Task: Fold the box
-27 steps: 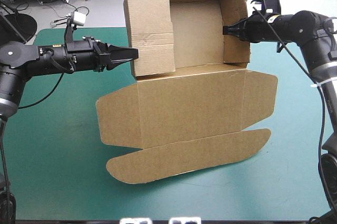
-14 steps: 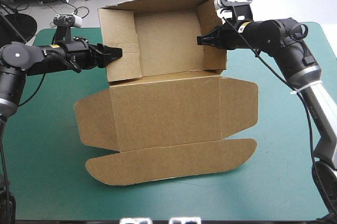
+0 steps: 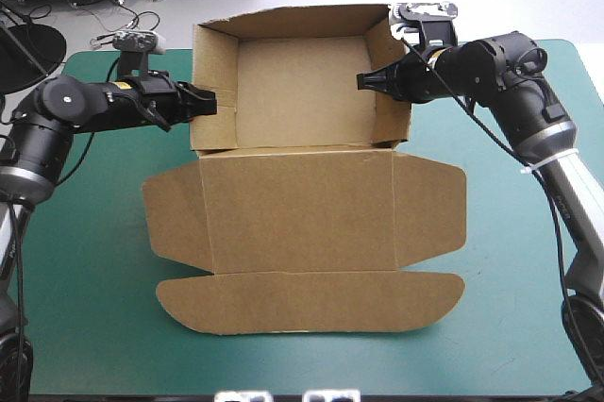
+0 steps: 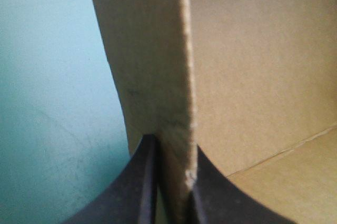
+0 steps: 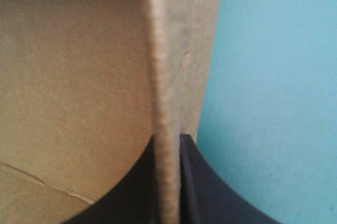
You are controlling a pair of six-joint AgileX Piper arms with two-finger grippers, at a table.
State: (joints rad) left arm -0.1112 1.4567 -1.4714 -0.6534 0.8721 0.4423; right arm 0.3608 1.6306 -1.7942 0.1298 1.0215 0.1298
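Box point(image 3: 297, 91) open tray, lid point(image 3: 297, 209) flat. Left gripper point(image 3: 211, 105) pinches left wall point(image 3: 205, 67), right gripper point(image 3: 364, 81) pinches right wall point(image 3: 390, 105). Squeeze tight, move both together.

You have the box point(image 3: 297, 218) at the centre of the frame, held above the table point(image 3: 85, 326). Its open tray sits in the upper middle, toward the far edge. The lid lies flat in front of it, filling the lower middle. At upper left, the left gripper point(image 3: 213, 106) pinches the tray's left wall. At upper right, the right gripper point(image 3: 364, 81) pinches the right wall. Each has one finger inside the tray and one outside.
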